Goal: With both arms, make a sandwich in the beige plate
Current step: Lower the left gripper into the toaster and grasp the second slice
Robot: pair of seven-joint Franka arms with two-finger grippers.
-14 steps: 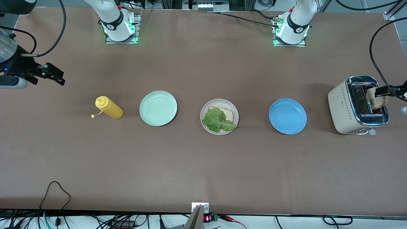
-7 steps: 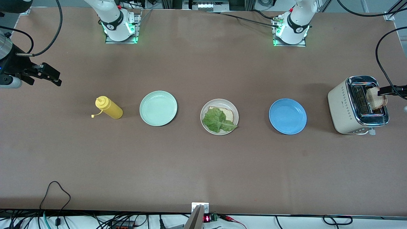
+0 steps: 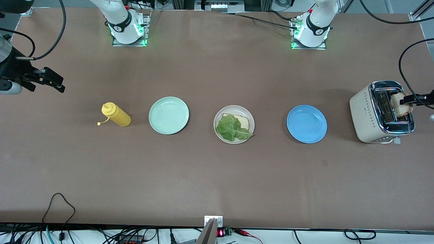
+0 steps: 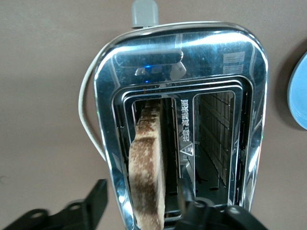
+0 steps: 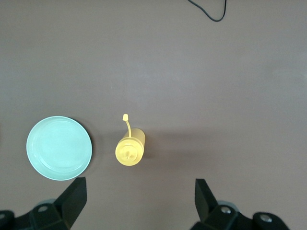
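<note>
Looking across the brown table [image 3: 203, 176], we see the cream-and-chrome toaster [image 3: 379, 113] at the left arm's end. Our left gripper [image 4: 139, 213] brackets a toasted slice [image 4: 146, 172] standing in its slot, though whether the fingers already pinch it we cannot tell. Mid-table, the pale beige plate [image 3: 219, 115] holds a square bread slice [image 3: 244, 122] under ruffled green lettuce [image 3: 232, 128]. Our right gripper [image 5: 139, 199] waits spread wide over the yellow bottle [image 5: 130, 151].

toaster [image 4: 177, 96], warning label, text unreadable
</note>
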